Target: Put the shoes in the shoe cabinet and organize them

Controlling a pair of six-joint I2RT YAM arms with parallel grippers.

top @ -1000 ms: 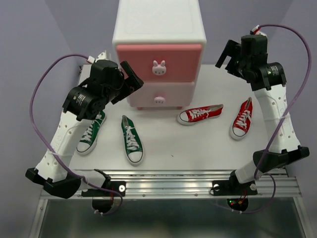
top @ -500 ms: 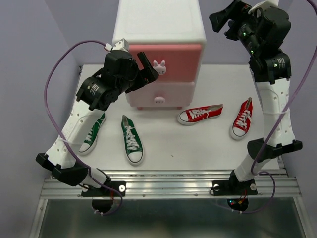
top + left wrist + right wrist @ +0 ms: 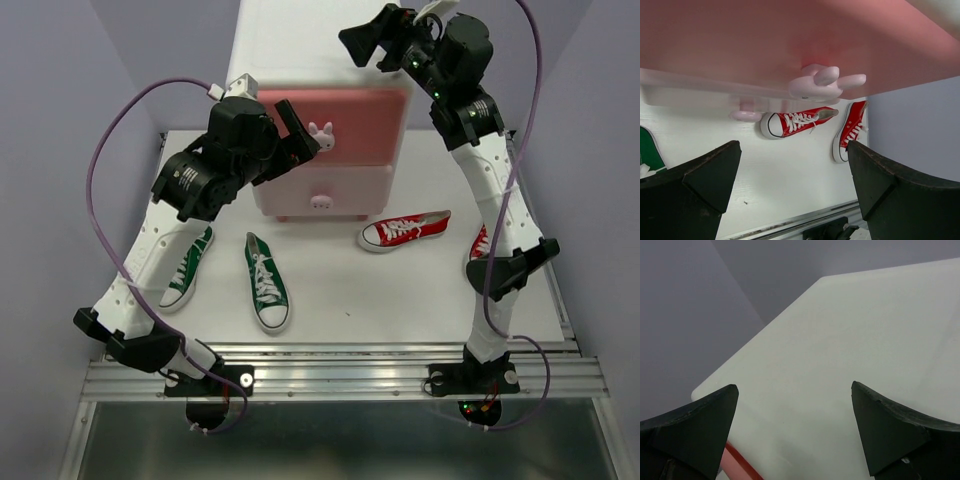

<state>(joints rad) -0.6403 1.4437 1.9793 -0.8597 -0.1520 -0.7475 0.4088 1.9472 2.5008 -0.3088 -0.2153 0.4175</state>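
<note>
drawer opening first: centre spread left end effector (image 3: 792,152) around upper bunny knob (image 3: 822,82) of shoe cabinet (image 3: 300,45), pinch squarely, pull straight; steady its top with spread right end effector (image 3: 795,392).

White table (image 3: 400,295): spreading flat across the scene. Silver metal rail (image 3: 340,366): running along its near edge. Lavender walls (image 3: 50,90): enclosing left, right, far.

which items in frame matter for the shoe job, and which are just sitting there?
Job:
- shoe cabinet
- inner red shoe
- outer red shoe, partly behind the right arm in the top view
- inner green shoe
- outer green shoe

Just there:
- table, which the shoes lie on
- metal rail at the near edge
</note>
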